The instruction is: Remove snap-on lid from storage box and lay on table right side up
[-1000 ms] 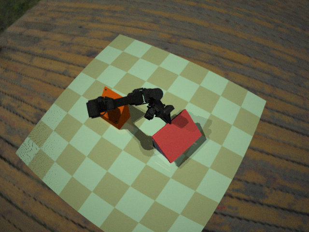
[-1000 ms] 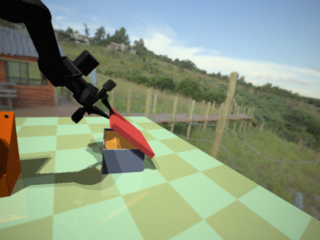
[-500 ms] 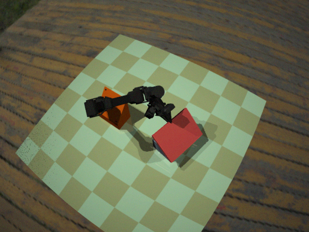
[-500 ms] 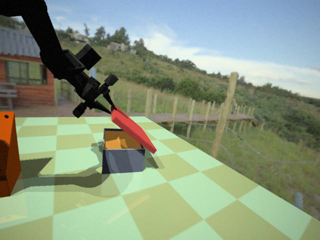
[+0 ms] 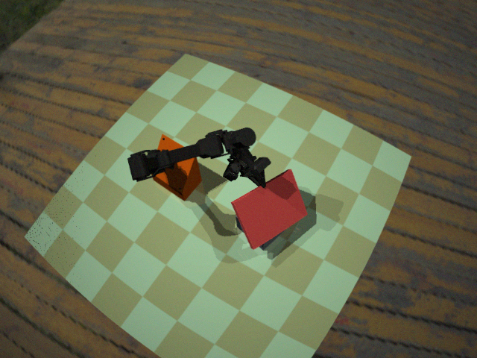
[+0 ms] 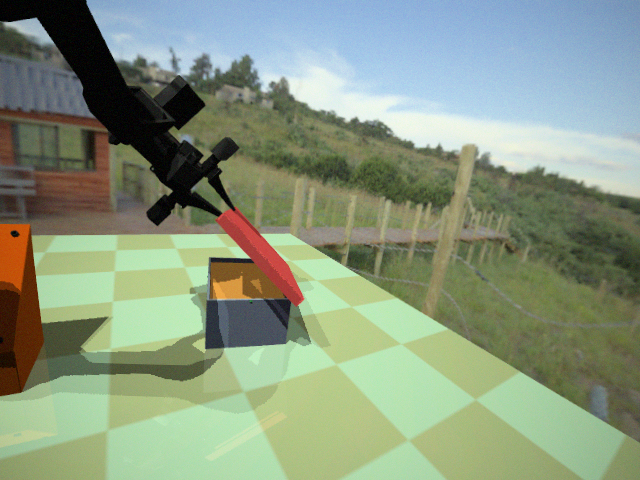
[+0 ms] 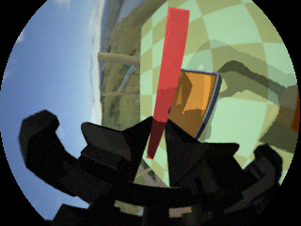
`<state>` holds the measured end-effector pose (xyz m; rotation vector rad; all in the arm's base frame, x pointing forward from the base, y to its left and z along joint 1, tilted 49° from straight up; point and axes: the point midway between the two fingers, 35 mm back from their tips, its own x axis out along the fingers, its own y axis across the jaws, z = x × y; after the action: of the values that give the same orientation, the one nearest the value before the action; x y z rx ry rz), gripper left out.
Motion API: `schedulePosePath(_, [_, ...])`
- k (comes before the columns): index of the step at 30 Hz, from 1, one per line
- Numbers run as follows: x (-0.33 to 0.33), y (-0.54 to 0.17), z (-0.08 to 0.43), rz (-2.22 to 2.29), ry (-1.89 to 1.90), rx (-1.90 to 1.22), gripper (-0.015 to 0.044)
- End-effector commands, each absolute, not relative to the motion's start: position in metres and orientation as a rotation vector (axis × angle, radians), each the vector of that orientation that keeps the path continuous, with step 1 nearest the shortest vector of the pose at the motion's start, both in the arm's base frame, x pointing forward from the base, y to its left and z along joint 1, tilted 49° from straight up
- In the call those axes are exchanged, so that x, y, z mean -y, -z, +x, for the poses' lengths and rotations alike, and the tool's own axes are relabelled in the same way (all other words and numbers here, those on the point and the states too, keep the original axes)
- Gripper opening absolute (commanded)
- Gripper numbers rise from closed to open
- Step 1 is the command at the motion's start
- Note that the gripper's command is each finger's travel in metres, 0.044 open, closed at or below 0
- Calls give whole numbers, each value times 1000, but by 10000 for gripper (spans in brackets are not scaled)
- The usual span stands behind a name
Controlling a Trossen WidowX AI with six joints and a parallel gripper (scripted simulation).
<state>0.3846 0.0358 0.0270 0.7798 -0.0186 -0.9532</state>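
Observation:
The red lid [image 5: 269, 213] [image 6: 261, 258] [image 7: 171, 61] is tilted steeply, its near-arm edge up and its far edge low beside the box's rim on the right in the exterior view. My gripper [image 5: 264, 186] [image 6: 227, 211] [image 7: 158, 121] is shut on the lid's raised edge. The dark blue-grey storage box [image 6: 247, 322] [image 7: 215, 98] stands upright on the table, its orange inside showing. In the top view the lid hides most of the box. Whether the lid's low end touches the box's rim I cannot tell.
An orange block-like object [image 5: 192, 175] [image 6: 32, 310] stands under the arm, left of the box. The checkered table [image 5: 219, 308] [image 6: 361, 439] ends in an edge beyond the box on the right in the exterior view.

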Motion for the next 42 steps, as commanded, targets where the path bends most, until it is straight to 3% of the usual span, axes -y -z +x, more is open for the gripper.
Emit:
schedulePosePath(1, [-42,-34,388,794,946,29,0])
schedulePosePath(20, [-60,-50,391,795,946,28,0])
schedulePosePath(42, [-31,-74,371,791,947,27,0])
